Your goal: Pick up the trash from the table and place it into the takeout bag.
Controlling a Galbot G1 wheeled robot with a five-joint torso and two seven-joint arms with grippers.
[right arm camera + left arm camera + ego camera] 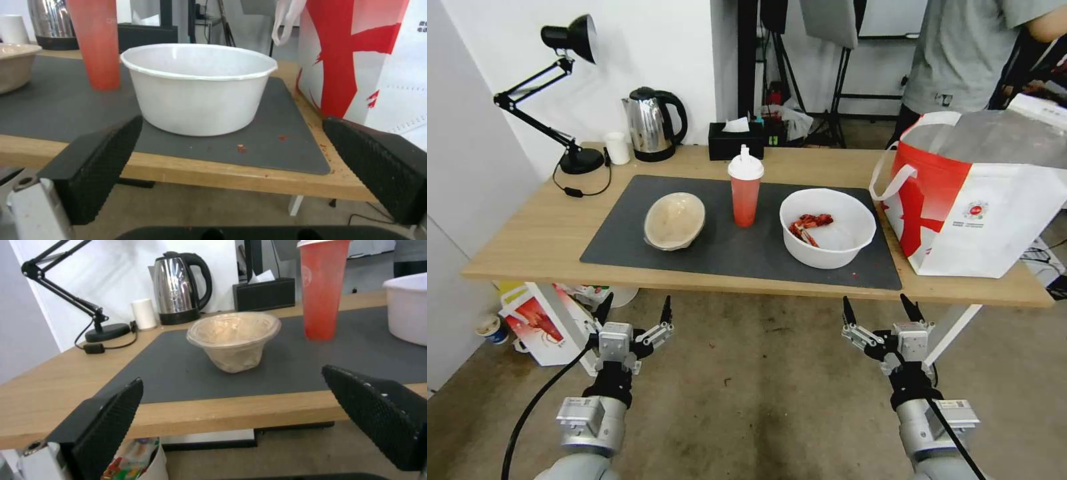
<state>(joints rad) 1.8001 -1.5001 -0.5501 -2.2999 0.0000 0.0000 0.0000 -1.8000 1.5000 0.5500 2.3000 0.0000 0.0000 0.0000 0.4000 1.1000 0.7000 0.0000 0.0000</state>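
Nothing is picked up yet. The left tool [633,313] and right tool [878,309] hang released in front of the desk [534,233] edge. Beige bowl [674,221], red cup [745,187] and white bowl [827,227] sit on the mat [620,240], beside the takeout bag [980,207]. Next, one tool likely must reach toward an item.

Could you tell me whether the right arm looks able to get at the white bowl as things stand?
Probably yes: the right gripper hangs open before the table edge, facing the white bowl, with bare mat between them.
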